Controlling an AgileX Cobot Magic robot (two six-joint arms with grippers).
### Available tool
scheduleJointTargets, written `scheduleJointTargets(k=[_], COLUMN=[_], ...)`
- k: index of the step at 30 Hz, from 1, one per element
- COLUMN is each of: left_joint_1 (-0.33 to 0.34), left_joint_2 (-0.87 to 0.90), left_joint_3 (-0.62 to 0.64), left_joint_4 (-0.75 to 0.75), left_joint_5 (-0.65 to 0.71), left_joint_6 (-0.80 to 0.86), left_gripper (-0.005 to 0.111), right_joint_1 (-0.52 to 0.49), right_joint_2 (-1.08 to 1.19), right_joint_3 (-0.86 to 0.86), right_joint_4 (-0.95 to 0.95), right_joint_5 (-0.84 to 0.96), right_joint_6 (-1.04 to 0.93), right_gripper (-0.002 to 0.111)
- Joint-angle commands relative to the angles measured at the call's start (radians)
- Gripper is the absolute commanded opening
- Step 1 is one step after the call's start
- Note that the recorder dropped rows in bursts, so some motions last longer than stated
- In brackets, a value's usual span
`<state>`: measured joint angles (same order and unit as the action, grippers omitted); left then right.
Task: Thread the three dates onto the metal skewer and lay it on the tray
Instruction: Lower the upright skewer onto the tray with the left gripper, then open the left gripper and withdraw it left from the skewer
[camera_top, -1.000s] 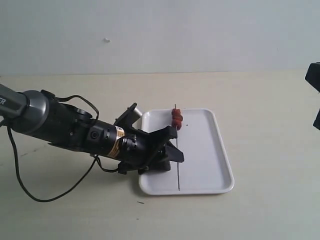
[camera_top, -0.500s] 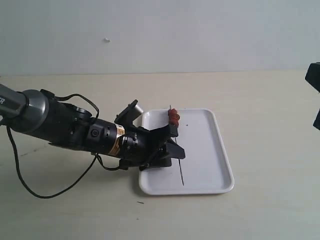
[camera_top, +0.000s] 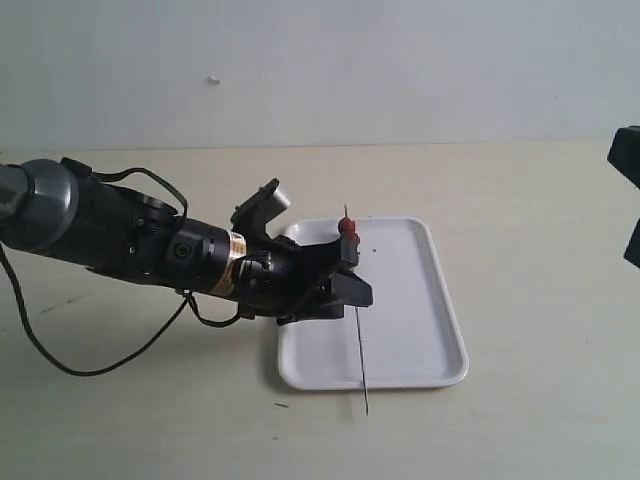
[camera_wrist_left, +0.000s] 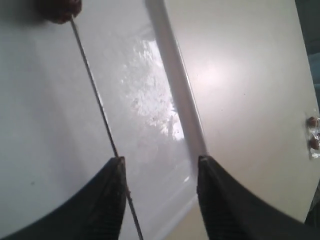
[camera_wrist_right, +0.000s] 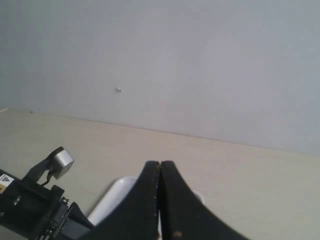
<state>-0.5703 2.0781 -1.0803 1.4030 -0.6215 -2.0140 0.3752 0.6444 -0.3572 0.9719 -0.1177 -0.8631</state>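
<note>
White plastic is filling the middle of the exterior view. The tray (camera_top: 410, 300) is sitting on the counter (camera_top: 520, 200), and the metal skewer (camera_top: 360, 350) is running lengthwise across it. A second ago its visible length was ending inside the rim. Now its bare end is poking past the near rim and out over the counter. The dates (camera_top: 346, 227) are sitting at the far end of the rod, close to the far rim. The left tool (camera_top: 350, 275) is partly hiding them, so their number is not showing. To my eye the threading is looking finished, but the laying-down is slipping, since the rod is no longer lying wholly within the tray.

The left wrist view is showing the left tool (camera_wrist_left: 161, 160) standing partly open and clamping nothing. The skewer (camera_wrist_left: 95, 95) is running from the dates (camera_wrist_left: 60, 7) down along the inner edge of one finger (camera_wrist_left: 112, 200). It is touching that finger or passing just beside it, and I cannot tell which. The tray's rim (camera_wrist_left: 175, 85) is passing between the two fingers.

The right wrist view is showing the right tool (camera_wrist_right: 160, 167) pressed fully closed on nothing. It is hanging well apart from the tray (camera_wrist_right: 116, 194), whose corner is peeking out beside it.
</note>
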Motion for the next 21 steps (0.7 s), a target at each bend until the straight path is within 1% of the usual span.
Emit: scheduleJointTargets(k=[1, 3, 7, 8, 9, 12, 13, 14, 16, 18, 21], left_joint_1=[0.004, 0.014, 0.043, 0.048, 0.056, 0.073, 0.082, 0.089, 0.102, 0.113, 0.127], left_joint_2=[-0.009, -0.017, -0.057, -0.069, -0.085, -0.146, -0.170, -0.197, -0.255, -0.324, -0.454], left_joint_3=[-0.004, -0.004, -0.004, -0.001, 0.002, 0.037, 0.060, 0.088, 0.153, 0.243, 0.383], left_joint_4=[0.041, 0.015, -0.002, -0.002, -0.005, -0.023, -0.046, -0.081, -0.198, -0.361, -0.673], left_joint_5=[0.003, 0.003, -0.002, -0.002, 0.000, 0.014, 0.022, 0.032, 0.062, 0.080, 0.082], left_joint_6=[-0.088, -0.038, 0.121, 0.139, 0.160, 0.213, 0.259, 0.317, 0.483, 0.683, 1.023], left_gripper=[0.046, 0.046, 0.044, 0.040, 0.034, 0.004, 0.001, 0.000, 0.000, 0.000, 0.000], right_joint_1=[0.002, 0.002, 0.002, 0.002, 0.002, 0.002, 0.002, 0.002, 0.002, 0.002, 0.002], right_joint_2=[-0.002, -0.002, -0.002, -0.002, -0.002, -0.002, -0.002, -0.002, -0.002, -0.002, -0.002], right_joint_3=[0.002, 0.002, 0.002, 0.002, 0.002, 0.002, 0.002, 0.002, 0.002, 0.002, 0.002], right_joint_4=[-0.016, -0.016, -0.016, -0.016, -0.016, -0.016, -0.016, -0.016, -0.016, -0.016, -0.016], right_joint_5=[0.006, 0.006, 0.006, 0.006, 0.006, 0.006, 0.006, 0.006, 0.006, -0.002, -0.021], right_joint_6=[-0.006, -0.006, -0.034, -0.034, -0.034, -0.034, -0.034, -0.034, -0.034, -0.034, -0.034], right_gripper=[0.000, 0.000, 0.000, 0.000, 0.000, 0.000, 0.000, 0.000, 0.000, 0.000, 0.000])
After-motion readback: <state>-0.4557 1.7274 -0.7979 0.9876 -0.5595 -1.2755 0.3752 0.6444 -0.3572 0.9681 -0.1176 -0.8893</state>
